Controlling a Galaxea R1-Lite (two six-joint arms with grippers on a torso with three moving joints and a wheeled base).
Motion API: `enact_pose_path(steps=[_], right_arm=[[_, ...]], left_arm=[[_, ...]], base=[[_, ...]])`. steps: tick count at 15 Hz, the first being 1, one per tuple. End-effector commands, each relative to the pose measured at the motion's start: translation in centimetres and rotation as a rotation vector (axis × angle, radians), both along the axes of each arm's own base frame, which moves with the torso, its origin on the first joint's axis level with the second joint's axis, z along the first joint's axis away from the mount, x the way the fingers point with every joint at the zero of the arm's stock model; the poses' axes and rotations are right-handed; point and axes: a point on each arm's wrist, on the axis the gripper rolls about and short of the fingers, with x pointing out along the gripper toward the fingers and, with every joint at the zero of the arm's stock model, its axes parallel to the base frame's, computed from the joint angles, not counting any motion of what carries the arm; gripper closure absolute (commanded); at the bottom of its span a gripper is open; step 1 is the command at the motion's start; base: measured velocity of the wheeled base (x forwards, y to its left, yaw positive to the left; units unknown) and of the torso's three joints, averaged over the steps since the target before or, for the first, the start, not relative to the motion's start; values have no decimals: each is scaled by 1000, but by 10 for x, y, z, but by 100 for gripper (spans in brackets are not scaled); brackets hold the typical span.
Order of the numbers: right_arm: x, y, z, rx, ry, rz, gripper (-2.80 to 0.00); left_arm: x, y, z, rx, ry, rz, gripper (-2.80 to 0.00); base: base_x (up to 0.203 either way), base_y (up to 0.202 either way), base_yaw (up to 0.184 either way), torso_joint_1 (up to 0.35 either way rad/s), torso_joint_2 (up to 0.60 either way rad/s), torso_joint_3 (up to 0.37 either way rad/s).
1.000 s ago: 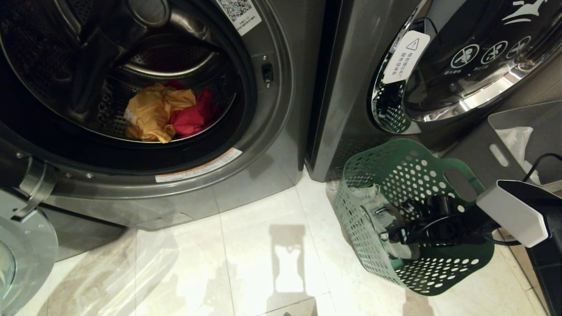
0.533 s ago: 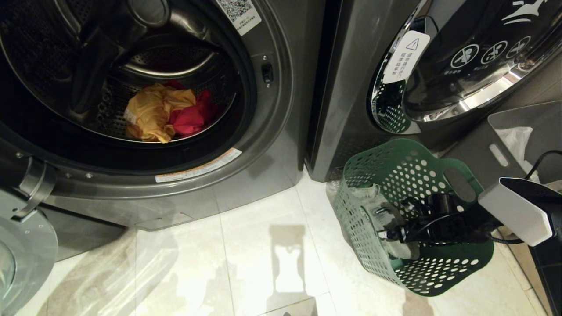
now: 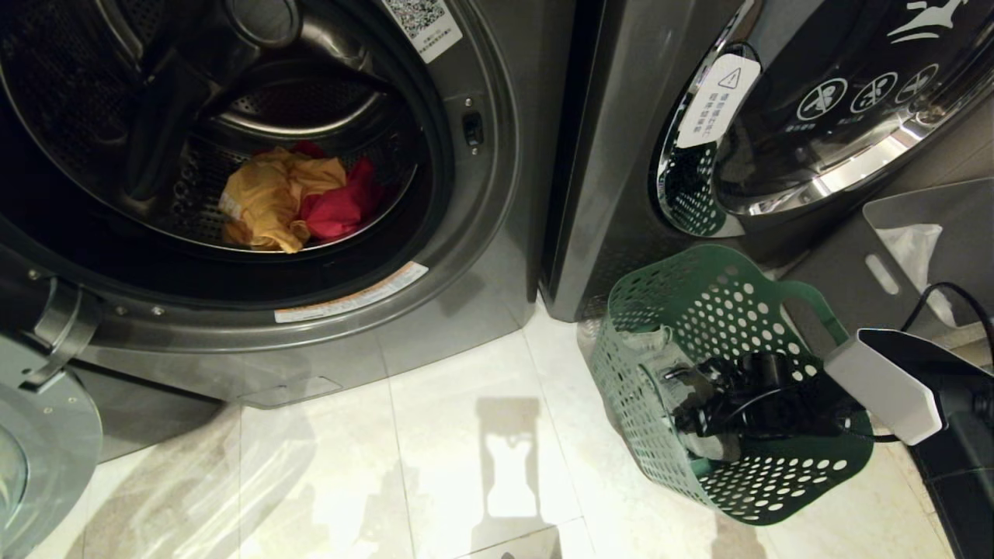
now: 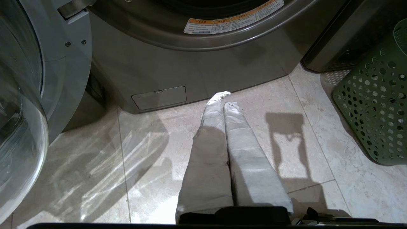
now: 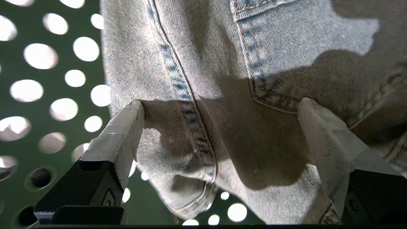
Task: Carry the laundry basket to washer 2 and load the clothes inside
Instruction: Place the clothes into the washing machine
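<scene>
Two garments, a yellow-orange garment (image 3: 268, 198) and a pink-red garment (image 3: 342, 203), lie touching in the drum of the open washer (image 3: 466, 256) at the upper left of the head view; its glass door (image 3: 31, 458) hangs open at the lower left edge. At the lower right the green laundry basket (image 3: 765, 481) stands on the pale tiled floor (image 3: 435, 466), just in front of a second machine with a chrome-ringed door (image 3: 839, 116); a grey bin (image 3: 924, 233) sits at the right edge. The right gripper (image 5: 219, 111) reaches inside the basket, its taped fingers (image 5: 122, 127) spread wide on either side of the faded denim garment (image 5: 222, 63), not closed on it; the left gripper (image 4: 223, 99) hangs over the floor before the washer, fingers pressed together, holding nothing.
</scene>
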Motion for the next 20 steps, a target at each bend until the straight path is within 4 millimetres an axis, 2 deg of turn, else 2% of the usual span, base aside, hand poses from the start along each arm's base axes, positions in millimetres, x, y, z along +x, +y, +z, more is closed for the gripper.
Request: enact_pose_path(steps=[1, 6, 7, 17, 20], right_arm=[[3, 1, -13, -6, -1, 6, -280], [4, 1, -14, -11, -5, 10, -280], [4, 1, -15, -11, -4, 10, 0], [3, 0, -9, -16, 0, -1, 0], [0, 0, 1, -17, -5, -3, 0]], left_arm=[[3, 0, -11, -1, 39, 1, 0], [3, 0, -11, -1, 39, 1, 0], [3, 0, -11, -1, 39, 1, 0], [3, 0, -11, -1, 39, 1, 0], [3, 0, -11, -1, 39, 1, 0]], base=[[0, 0, 0, 0, 0, 0], [0, 0, 0, 0, 0, 0], [0, 0, 0, 0, 0, 0], [0, 0, 0, 0, 0, 0], [0, 0, 0, 0, 0, 0]])
